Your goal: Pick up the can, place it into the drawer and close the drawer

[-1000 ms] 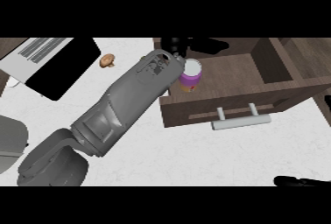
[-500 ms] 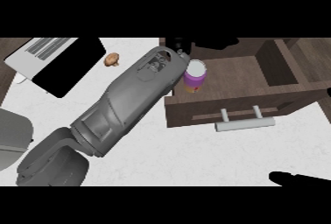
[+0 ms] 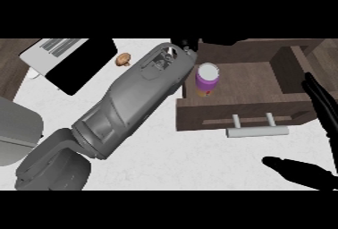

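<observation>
Grey-armed, stretching the left robot hand [image 3: 186,44] just past the can [image 3: 207,79]; cannot tell its grip. Already resting the can upright inside the open drawer [image 3: 218,112], so placing looking done, closing remaining. Beside the handle [image 3: 257,131], hovering the right robot hand [image 3: 319,102], fingers straight.

Drawer [image 3: 264,85] stands open at the right, with its handle [image 3: 257,132] on the near face. Inside, the can [image 3: 207,78] is upright, tucked against the left wall. The left forearm [image 3: 132,103] slants across the table [image 3: 165,156] from lower left toward the drawer's back left corner, with the left hand [image 3: 185,44] just behind the can. Left of that forearm sits a small round item [image 3: 123,58], and farther left, the laptop [image 3: 73,58]. The right hand [image 3: 321,105] is at the right edge, beside the drawer's front right corner.
</observation>
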You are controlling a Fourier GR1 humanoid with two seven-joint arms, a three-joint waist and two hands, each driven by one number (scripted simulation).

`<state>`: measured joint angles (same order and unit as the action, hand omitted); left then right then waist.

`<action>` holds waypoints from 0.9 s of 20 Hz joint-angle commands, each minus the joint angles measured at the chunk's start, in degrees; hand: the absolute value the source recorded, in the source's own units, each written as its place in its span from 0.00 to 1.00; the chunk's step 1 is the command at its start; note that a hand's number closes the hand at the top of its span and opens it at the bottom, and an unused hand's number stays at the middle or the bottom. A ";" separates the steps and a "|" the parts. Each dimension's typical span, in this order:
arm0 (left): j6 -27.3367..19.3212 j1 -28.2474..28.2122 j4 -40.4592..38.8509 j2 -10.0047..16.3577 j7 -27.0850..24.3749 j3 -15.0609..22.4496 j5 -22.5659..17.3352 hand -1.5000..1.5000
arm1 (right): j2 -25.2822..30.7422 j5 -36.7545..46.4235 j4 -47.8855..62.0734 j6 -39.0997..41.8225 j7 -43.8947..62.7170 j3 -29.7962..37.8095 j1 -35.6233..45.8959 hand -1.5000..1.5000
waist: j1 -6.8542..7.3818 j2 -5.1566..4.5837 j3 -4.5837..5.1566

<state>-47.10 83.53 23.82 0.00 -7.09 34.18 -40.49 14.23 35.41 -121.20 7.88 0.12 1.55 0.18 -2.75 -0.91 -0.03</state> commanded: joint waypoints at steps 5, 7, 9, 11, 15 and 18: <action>-0.95 -3.48 3.27 0.00 -0.33 0.39 0.47 0.00 | -0.69 18.92 10.28 -3.90 2.75 -10.25 5.54 0.00 | 2.44 0.59 0.04; -1.28 -1.91 4.46 0.79 1.70 -0.79 1.12 0.00 | -0.54 21.97 16.29 -7.42 0.49 -9.58 4.76 0.00 | 3.44 0.89 0.03; 1.06 -3.37 4.41 2.77 2.20 -0.33 2.02 0.00 | -1.73 24.97 21.64 -9.51 2.21 -9.29 8.69 0.00 | 3.72 0.77 0.03; 1.04 -1.75 6.58 5.71 7.30 0.86 3.38 0.00 | -2.44 24.42 26.20 -14.25 -1.62 -8.14 7.09 0.00 | 3.90 1.03 -0.02; -1.99 -3.61 12.46 7.26 11.16 0.96 4.81 0.00 | -4.08 22.79 34.98 -20.05 -4.16 -4.20 11.78 0.00 | 4.14 1.08 -0.02; -0.58 -6.76 18.67 10.73 13.73 1.70 6.06 0.00 | -4.88 25.57 40.55 -23.17 -5.48 -5.39 11.78 0.00 | 4.26 1.20 0.00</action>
<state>-47.59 78.83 37.09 8.03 3.49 35.55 -35.91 10.44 59.42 -88.38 -11.26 -3.63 -4.35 10.50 1.48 0.49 0.28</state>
